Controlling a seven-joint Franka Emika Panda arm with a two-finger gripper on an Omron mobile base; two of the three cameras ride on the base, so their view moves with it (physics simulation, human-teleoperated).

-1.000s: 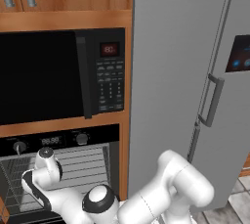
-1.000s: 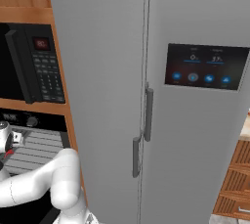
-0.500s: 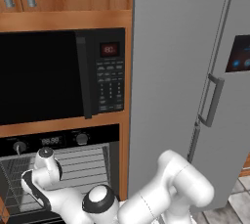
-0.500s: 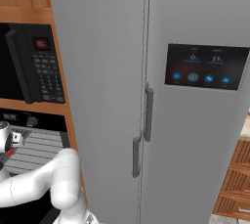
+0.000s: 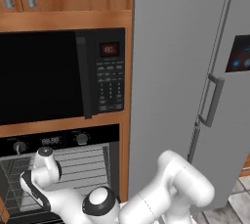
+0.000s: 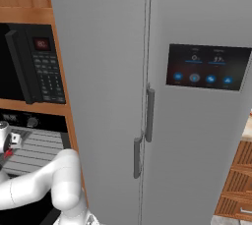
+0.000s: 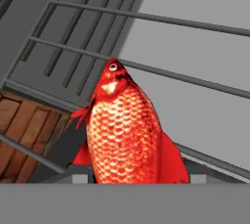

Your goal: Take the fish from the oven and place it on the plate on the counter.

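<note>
My arm is shifting only slightly between the earlier base frames and now: it is staying reached into the oven (image 5: 73,169), and the base is sitting still. From the left base view I am seeing the white arm bending low into the open oven cavity, below the microwave (image 5: 58,76) and beside the tall grey fridge (image 5: 195,71).

In the hand view, the fish (image 7: 124,132) is filling the middle of the picture, red-orange and scaled, its head pointing up and away from the camera. It is lying inside the oven over the grey wire rack (image 7: 185,22), with 1 eye showing near the top. Its tail end is dropping out of sight at the bottom of the view, right where the gripper (image 7: 132,179) sits. I cannot tell from these pictures whether the fingers are apart, closing, or already pressing on the fish's flanks.

I am judging the fish to be light and rigid, with a smooth, rounded body that could slip or twist between flat pads. The thick middle of the body, across its 2 flanks, looks like the best place to hold it; the thin fins and tail offer little to grip. Lifting straight off the rack should keep it from catching on the wires.
</note>
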